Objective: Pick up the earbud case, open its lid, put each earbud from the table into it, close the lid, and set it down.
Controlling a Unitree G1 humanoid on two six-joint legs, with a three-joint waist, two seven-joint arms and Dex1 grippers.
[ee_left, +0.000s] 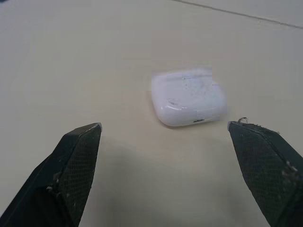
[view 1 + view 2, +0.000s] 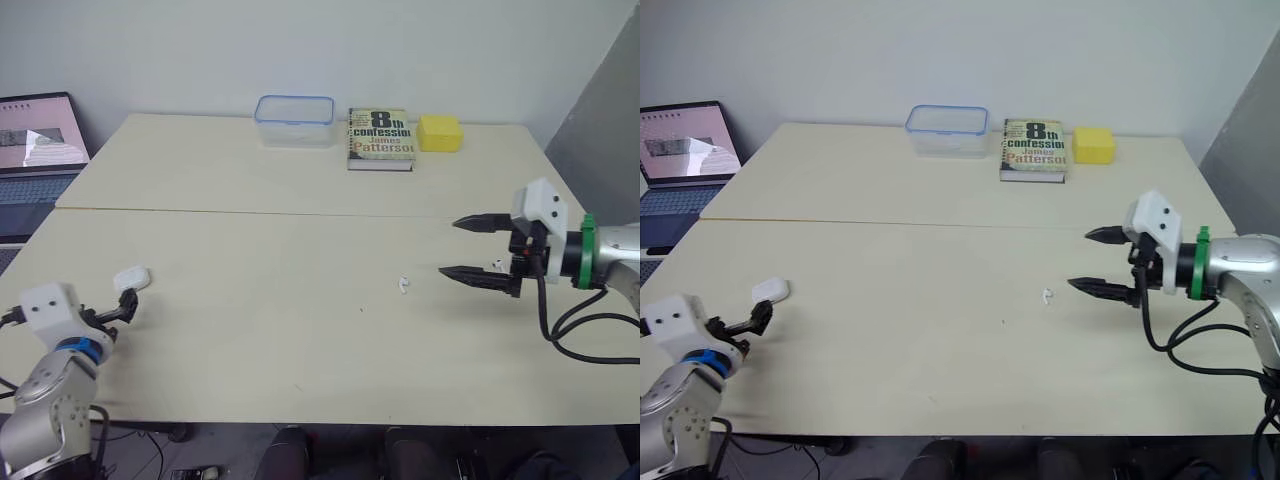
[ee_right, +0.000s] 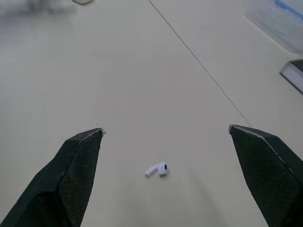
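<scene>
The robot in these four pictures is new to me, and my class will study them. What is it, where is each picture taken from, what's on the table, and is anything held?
It is a two-armed humanoid robot. Two pictures come from its head, looking down over the table; two from wrist cameras, looking along the black fingers. The left gripper is open before the white case; the right gripper is open near an earbud. Neither holds anything. At the far edge are a clear box, a book and a yellow block; a laptop sits beside the table, left.
</scene>
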